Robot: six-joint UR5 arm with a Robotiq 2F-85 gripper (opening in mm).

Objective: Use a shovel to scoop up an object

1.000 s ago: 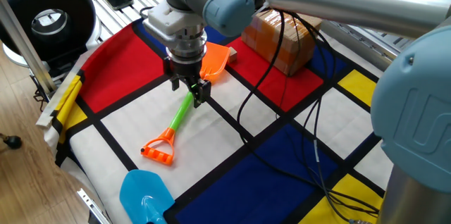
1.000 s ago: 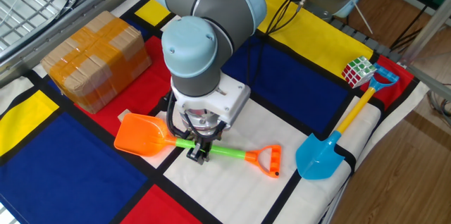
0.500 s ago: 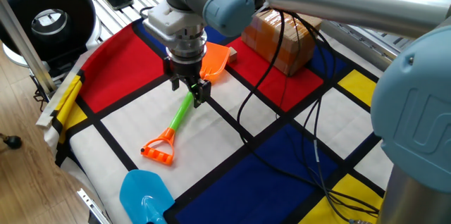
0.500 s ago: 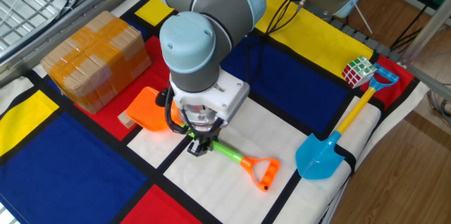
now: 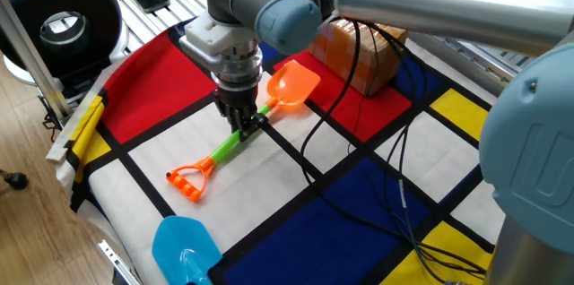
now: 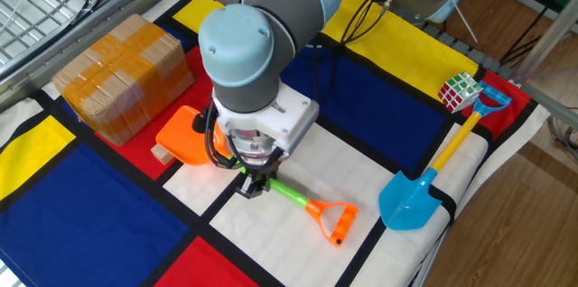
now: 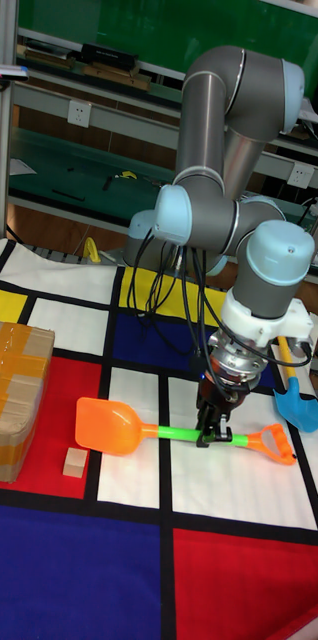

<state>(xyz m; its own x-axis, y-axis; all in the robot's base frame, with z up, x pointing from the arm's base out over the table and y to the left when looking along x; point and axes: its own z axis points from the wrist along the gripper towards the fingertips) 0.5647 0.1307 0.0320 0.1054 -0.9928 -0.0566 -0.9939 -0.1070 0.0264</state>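
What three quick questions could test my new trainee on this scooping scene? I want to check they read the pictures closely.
1. True or false: the gripper is closed on the orange blade of the shovel.
2. What lies nearest the blade: the wooden cube, the Rubik's cube, or the blue shovel?
3. Is the wooden cube on the blade yet?

Key:
1. False. It grips the green shaft.
2. The wooden cube.
3. No, it sits on the cloth beside the blade.
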